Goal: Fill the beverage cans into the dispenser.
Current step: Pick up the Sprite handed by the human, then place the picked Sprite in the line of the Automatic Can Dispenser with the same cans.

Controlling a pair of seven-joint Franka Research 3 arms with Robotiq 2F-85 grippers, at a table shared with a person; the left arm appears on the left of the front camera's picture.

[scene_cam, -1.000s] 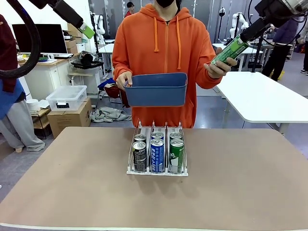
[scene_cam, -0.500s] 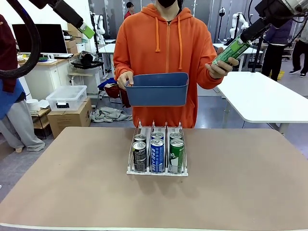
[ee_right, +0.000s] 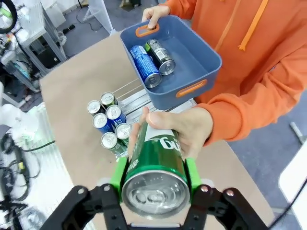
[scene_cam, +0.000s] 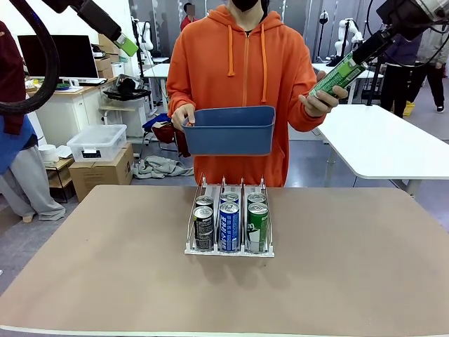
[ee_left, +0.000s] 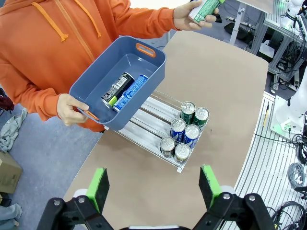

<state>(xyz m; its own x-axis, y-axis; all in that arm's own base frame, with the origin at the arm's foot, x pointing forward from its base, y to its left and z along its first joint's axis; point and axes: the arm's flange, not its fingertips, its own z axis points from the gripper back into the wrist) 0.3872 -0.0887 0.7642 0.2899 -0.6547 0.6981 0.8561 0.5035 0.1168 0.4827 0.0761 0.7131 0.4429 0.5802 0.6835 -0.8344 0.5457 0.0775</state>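
The person holds out a green beverage can [scene_cam: 338, 72] at the upper right, and my right gripper [scene_cam: 363, 52] is shut on its top end. In the right wrist view the green can [ee_right: 156, 167] sits between my green pads [ee_right: 118, 173], with the person's hand [ee_right: 178, 125] still around its far end. The dispenser [scene_cam: 214, 190] stands mid-table holding several cans [scene_cam: 229, 226] in three lanes. My left gripper [scene_cam: 125, 44] hangs high at the upper left, open [ee_left: 154, 188], well to the left of the dispenser [ee_left: 143, 121].
The person's other hand holds a blue bin [scene_cam: 228, 130] above the dispenser's far end. In the bin [ee_left: 153, 60] lie a dark can [ee_left: 117, 87] and a blue can [ee_left: 132, 91]. Bare brown tabletop [scene_cam: 351, 267] surrounds the dispenser.
My right gripper has closed on the green can in the person's hand. The hand and can have shifted slightly right. The left arm, bin and dispenser have not moved.
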